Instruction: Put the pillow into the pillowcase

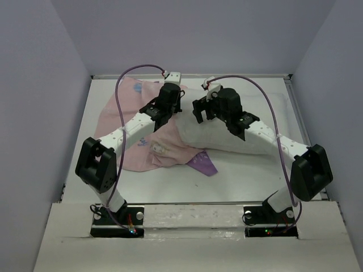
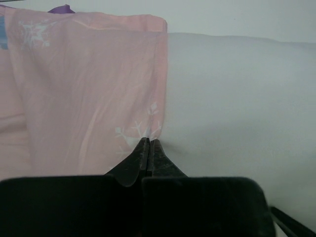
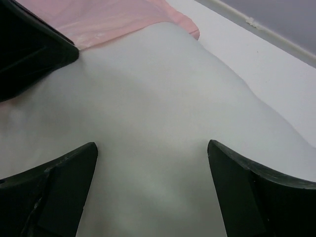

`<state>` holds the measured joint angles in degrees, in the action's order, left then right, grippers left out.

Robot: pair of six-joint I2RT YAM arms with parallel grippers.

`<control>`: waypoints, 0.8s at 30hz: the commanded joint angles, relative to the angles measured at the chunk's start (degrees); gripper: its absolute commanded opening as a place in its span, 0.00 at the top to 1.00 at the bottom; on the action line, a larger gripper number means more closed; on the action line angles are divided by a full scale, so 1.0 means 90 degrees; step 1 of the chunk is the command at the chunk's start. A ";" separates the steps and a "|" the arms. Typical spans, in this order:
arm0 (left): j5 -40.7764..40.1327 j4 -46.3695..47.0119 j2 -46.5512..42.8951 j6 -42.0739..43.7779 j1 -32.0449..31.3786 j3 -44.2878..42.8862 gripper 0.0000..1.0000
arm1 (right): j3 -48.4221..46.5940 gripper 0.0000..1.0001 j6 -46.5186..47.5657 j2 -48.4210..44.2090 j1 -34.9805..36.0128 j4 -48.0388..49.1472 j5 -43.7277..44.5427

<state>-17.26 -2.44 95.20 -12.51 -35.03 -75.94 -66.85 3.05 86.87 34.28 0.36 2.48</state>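
The white pillow (image 1: 227, 139) lies right of centre on the table, its left end beside the pink pillowcase (image 1: 170, 150). In the left wrist view the pillowcase's (image 2: 89, 89) hem runs down the pillow's (image 2: 237, 98) left side, and my left gripper (image 2: 149, 140) is shut with its tips pinching that hem. My right gripper (image 3: 152, 148) hovers just over the pillow (image 3: 148, 89), fingers wide apart with nothing between them. The pillowcase (image 3: 113, 19) shows beyond it. From above, the left gripper (image 1: 164, 119) and right gripper (image 1: 203, 113) sit close together over the pillow's left end.
The pillowcase spreads crumpled over the left half of the white table (image 1: 244, 170), with a purple printed corner (image 1: 204, 164) folded out near the front. Grey walls close in the table at the back and both sides. The left arm's black body (image 3: 29, 49) shows in the right wrist view.
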 commanded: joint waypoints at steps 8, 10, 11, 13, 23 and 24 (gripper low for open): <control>0.0812 0.1070 -0.0880 -0.0337 0.0015 -0.0019 1.00 | -0.0952 0.48 0.0259 0.1324 -0.0577 -0.0150 -0.3837; 0.1417 0.1227 -0.0880 -0.0435 0.0005 -0.0058 1.00 | -0.0261 0.88 -0.0499 0.1014 -0.0577 0.1239 -0.4316; 0.1671 0.1373 -0.0832 -0.0503 0.0005 -0.0097 1.00 | 0.0061 0.96 -0.0882 0.0847 -0.0577 0.1742 -0.4377; 0.2734 0.1569 -0.0763 -0.0767 0.0015 -0.0233 1.00 | 0.0618 1.00 -0.1720 0.0506 -0.0577 0.2612 -0.4532; 0.4808 0.1863 -0.0343 -0.1627 -0.0297 -0.1298 1.00 | 0.2691 1.00 -0.3551 -0.1936 -0.0518 0.5038 -0.4349; 0.4798 0.1843 -0.0372 -0.1608 -0.0423 -0.1327 1.00 | 0.2662 1.00 -0.3571 -0.1937 -0.0518 0.4941 -0.4213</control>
<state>17.17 5.23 93.08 -23.83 -34.87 -82.35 -42.61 -20.99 74.00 27.66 32.29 -31.46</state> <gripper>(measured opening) 0.014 0.045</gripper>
